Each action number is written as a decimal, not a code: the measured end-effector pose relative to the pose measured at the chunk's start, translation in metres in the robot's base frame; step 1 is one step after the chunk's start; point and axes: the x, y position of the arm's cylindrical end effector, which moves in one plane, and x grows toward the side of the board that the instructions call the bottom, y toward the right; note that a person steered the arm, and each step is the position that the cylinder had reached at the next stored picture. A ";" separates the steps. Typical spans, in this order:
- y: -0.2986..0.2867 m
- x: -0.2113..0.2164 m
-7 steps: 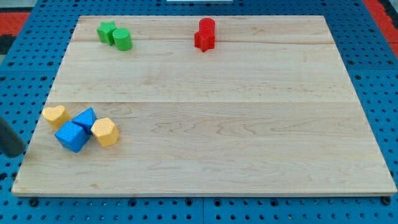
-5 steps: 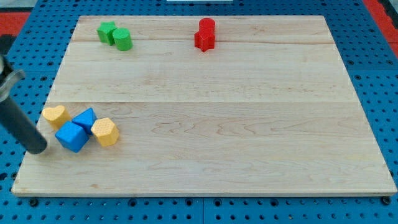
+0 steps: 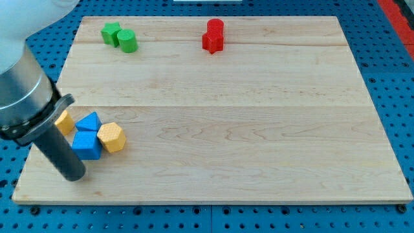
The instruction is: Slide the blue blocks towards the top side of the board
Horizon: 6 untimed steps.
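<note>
Where a blue pegboard surface [image 3: 394, 97] dotted with regular holes fills the frame's edges, a large board [image 3: 246, 123] of pale, light-grained wood made of joined planks is seen covering most of the middle. Entering from the upper left of the frame, the arm's wide grey cylindrical body [image 3: 22, 97] is seen leaning down and to the right, narrowing into a straight dark rod. My tip [image 3: 74, 176] is set on the board at the lower left, just below and slightly left of the blue cube [image 3: 87, 145], close to it though contact cannot be judged; nothing is gripped, since the rod has no jaws. Touching the cube's upper edge, a blue wedge-like block [image 3: 89, 122] is found, so both blue blocks sit at the lower left of the frame, well apart from the board's top side. A faceted yellow block [image 3: 111, 136] is pressed against their right, and another yellow block [image 3: 64, 121] is partly hidden by the arm. Near the upper left, two green blocks [image 3: 119, 37], one cylindrical, are touching, and at upper centre two red blocks [image 3: 213, 35] are huddled together.
</note>
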 end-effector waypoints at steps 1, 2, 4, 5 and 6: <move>0.000 -0.034; 0.000 -0.072; 0.014 -0.136; 0.000 -0.146; -0.053 -0.131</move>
